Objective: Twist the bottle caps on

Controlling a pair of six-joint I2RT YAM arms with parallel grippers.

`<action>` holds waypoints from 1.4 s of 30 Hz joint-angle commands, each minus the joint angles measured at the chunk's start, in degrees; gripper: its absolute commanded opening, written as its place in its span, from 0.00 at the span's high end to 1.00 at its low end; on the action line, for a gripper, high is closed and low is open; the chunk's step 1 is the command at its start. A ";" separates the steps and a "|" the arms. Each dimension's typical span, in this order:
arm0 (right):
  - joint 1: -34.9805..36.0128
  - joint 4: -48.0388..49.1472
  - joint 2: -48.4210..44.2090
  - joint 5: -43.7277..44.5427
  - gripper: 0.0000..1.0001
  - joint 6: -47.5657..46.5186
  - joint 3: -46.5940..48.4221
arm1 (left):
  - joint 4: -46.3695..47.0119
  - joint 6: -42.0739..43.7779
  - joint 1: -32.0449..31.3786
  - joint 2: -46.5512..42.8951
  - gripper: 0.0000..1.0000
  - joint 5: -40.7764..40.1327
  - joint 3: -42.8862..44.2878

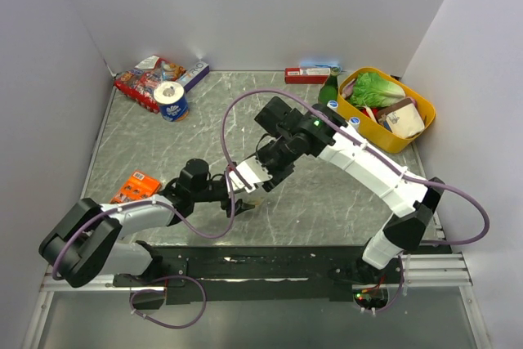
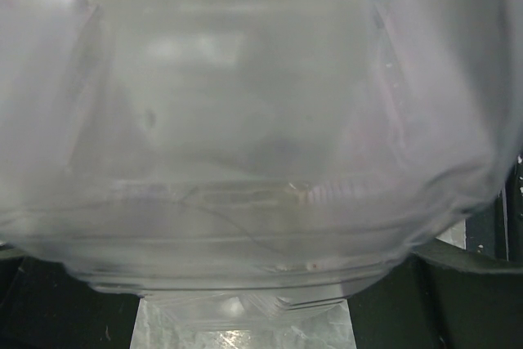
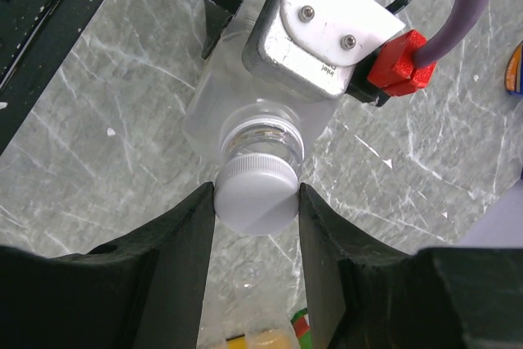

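A small clear bottle is held tilted over the middle of the table, and it fills the left wrist view. My left gripper is shut on its body; its fingers show only as dark edges. My right gripper is shut on the plain white cap, which sits on the bottle's neck. In the top view my right gripper meets the left one and the bottle is mostly hidden. Two small bottles with blue caps stand by the basket.
A yellow basket with greens and packets stands at the back right, with a dark green glass bottle beside it. A blue-and-white tape roll and snack packets lie at the back left. An orange box lies near the left arm.
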 commanded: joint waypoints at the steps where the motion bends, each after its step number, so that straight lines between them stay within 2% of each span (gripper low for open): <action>1: 0.64 -4.38 1.42 -0.13 0.66 1.12 1.66 | 4.45 2.08 -0.89 0.22 0.99 2.98 3.97; 14: 0.64 -6.57 3.53 -2.15 0.66 0.51 4.03 | 4.89 2.43 -0.98 1.02 0.99 2.45 4.77; 20: 0.11 -9.55 5.54 -1.10 0.67 3.58 5.96 | 9.81 0.67 -0.98 -0.04 0.99 -1.23 2.66; 27: -0.41 -10.09 7.57 0.48 0.67 9.46 7.28 | 14.81 -2.40 -1.06 -0.65 0.99 -4.05 0.55; 34: -1.73 -6.84 9.15 1.80 0.68 20.97 8.68 | 19.12 -11.70 -1.07 -1.27 0.99 -9.05 -1.21; 42: -1.91 -12.63 15.03 -0.04 0.68 28.98 17.11 | 17.81 -12.69 -1.06 -0.75 0.99 -13.19 -0.60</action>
